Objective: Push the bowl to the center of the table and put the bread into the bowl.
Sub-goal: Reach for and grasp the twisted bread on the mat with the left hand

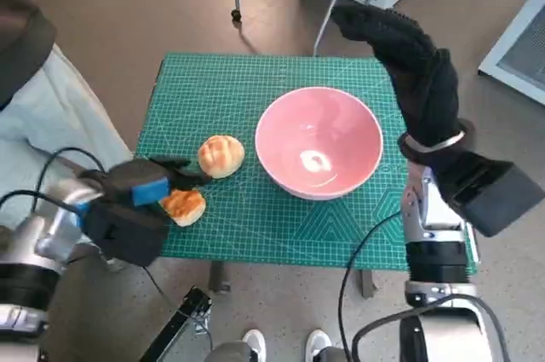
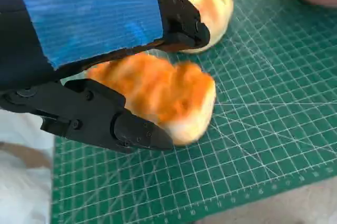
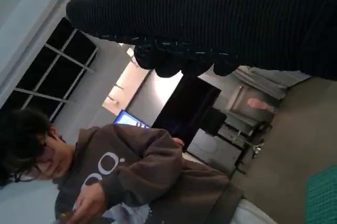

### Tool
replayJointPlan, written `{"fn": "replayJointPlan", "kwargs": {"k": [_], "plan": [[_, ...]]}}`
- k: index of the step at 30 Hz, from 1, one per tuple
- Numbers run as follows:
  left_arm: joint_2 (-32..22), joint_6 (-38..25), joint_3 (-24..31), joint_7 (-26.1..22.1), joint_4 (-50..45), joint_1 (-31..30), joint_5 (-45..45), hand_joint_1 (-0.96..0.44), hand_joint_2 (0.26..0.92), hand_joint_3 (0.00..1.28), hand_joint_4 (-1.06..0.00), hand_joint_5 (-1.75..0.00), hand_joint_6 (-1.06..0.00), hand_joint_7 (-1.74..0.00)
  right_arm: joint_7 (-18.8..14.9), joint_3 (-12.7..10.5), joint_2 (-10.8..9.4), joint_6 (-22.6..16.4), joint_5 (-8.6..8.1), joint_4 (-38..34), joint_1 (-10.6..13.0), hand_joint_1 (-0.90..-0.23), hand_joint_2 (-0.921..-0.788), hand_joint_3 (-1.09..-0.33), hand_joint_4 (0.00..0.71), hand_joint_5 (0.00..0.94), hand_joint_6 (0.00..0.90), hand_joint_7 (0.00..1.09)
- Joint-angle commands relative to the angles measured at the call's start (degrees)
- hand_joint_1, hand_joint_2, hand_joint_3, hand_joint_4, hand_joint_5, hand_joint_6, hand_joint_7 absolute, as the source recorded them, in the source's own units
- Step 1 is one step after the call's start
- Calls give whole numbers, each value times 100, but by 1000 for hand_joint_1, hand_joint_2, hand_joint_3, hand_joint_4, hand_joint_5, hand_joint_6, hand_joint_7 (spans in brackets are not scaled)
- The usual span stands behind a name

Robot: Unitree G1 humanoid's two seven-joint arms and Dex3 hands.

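Note:
The pink bowl (image 1: 319,140) stands empty on the green mat, a little right of the middle. Two pieces of bread lie to its left: a round pale bun (image 1: 221,156) (image 2: 208,5) and an orange-topped bread (image 1: 184,206) (image 2: 158,92) closer to the front edge. My left hand (image 1: 140,196) (image 2: 89,34) reaches in from the left, and its black fingers (image 2: 134,129) lie on both sides of the orange-topped bread, open around it while it rests on the mat. My gloved right hand (image 1: 413,64) (image 3: 221,18) is raised above the table's back right corner, holding nothing.
The green cutting mat (image 1: 255,226) covers the small table. A person in a dark hooded top (image 3: 131,182) sits nearby, and pale cloth (image 1: 51,115) lies off the table's left side. Chair or stand legs (image 1: 238,4) and white furniture stand beyond the far edge.

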State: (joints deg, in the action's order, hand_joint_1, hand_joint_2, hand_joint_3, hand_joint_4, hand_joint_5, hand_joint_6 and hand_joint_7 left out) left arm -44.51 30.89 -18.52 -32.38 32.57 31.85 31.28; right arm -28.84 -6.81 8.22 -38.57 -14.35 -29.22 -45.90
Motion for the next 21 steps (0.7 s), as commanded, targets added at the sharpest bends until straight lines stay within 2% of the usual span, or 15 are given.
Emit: {"fn": "replayJointPlan", "kwargs": {"k": [1, 4, 5, 6, 7, 9, 11, 13, 21], "plan": [[65, 120, -240, 143, 376, 102, 258, -88, 896, 25, -501, -89, -580, -111, 4, 7, 41, 119, -33, 77, 175, -636, -921, -787, 246, 51, -1, 790], [57, 175, -368, 232, 575, 187, 390, -88, 913, 57, -622, -146, -678, -165, 32, 18, 35, 160, -30, 152, 210, -646, -921, -787, 245, 51, -1, 787], [53, 192, -397, 255, 628, 211, 418, -70, 914, 85, -589, -388, -654, -385, 38, 20, 33, 174, -30, 172, 220, -648, -921, -787, 245, 51, -1, 787], [52, 224, -423, 270, 721, 250, 436, -46, 917, 153, -511, -768, -589, -739, 39, 20, 30, 188, -33, 179, 227, -652, -921, -787, 245, 52, -1, 786], [45, 252, -442, 282, 783, 274, 442, -30, 918, 181, -487, -998, -558, -942, 43, 21, 27, 203, -34, 201, 239, -657, -921, -786, 245, 52, -1, 785], [22, 320, -475, 304, 900, 338, 434, -16, 920, 191, -484, -1199, -545, -1084, 38, 20, 29, 222, -38, 213, 251, -663, -921, -784, 245, 53, -1, 784], [-20, 381, -482, 283, 957, 392, 384, -7, 920, 187, -497, -1329, -553, -1138, 28, 17, 33, 233, -45, 220, 262, -667, -921, -783, 244, 53, -1, 784], [-80, 416, -439, 198, 949, 440, 282, -4, 920, 183, -500, -1383, -566, -1138, 19, 13, 37, 243, -54, 221, 271, -669, -921, -782, 244, 54, -1, 783], [-240, 476, -25, -162, 649, 433, -394, 0, 921, 187, -428, -1482, -634, -1105, 42, 22, 29, 320, -71, 316, 318, -668, -921, -782, 243, 55, -1, 783]]}}
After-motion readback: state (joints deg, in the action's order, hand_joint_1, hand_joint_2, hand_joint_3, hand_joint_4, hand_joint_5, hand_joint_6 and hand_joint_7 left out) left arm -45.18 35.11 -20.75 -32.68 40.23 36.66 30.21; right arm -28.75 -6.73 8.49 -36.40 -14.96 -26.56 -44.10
